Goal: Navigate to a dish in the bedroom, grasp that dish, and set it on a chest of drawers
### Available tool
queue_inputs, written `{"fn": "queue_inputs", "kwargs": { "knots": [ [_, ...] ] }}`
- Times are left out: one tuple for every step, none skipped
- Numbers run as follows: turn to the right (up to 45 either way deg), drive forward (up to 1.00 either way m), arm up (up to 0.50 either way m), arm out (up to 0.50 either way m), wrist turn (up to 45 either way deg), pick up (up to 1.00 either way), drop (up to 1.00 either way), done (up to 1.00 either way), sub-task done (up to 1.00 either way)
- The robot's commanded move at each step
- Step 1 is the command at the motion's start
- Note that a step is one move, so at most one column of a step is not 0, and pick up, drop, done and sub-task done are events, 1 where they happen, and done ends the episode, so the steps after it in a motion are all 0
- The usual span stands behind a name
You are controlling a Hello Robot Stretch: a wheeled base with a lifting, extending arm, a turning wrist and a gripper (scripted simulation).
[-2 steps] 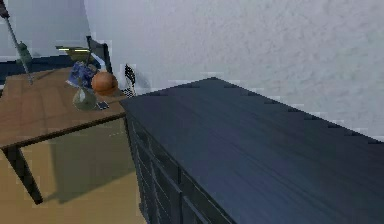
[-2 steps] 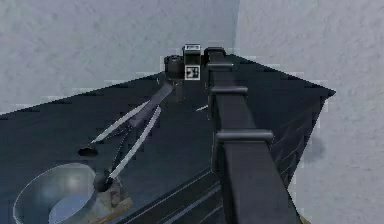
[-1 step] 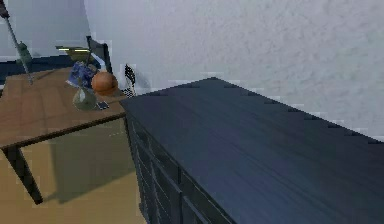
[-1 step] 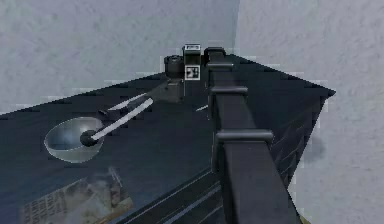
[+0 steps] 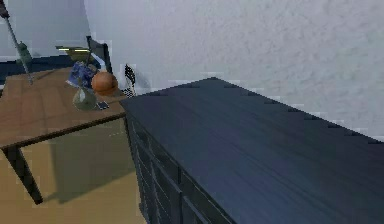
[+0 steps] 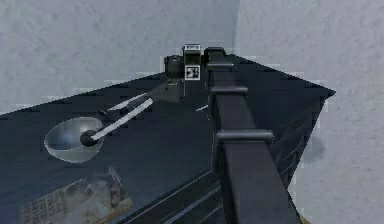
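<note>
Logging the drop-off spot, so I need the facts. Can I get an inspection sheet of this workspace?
Surface: dark chest, flat top.
Job's things: grey dish, upright on the chest top.
Clutter: orange ball and small blue things on the wooden table beside the chest.
Grippers: hand is at the dish; cannot tell whether it holds it.
Cables: nothing seen.
Surroundings: white wall; dark chair behind the table.
</note>
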Motion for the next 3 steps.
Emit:
{"fn": "queue_inputs", "kwargs": {
  "knots": [
    [0.0,0.00,0.00,0.00,0.0,0.00,1.00,0.00,0.00],
    [0.0,0.00,0.00,-0.10,0.0,0.00,0.00,0.00,0.00],
    [0.0,0.00,0.00,0.00,0.0,0.00,0.00,1.00,0.00]
  ]
}}
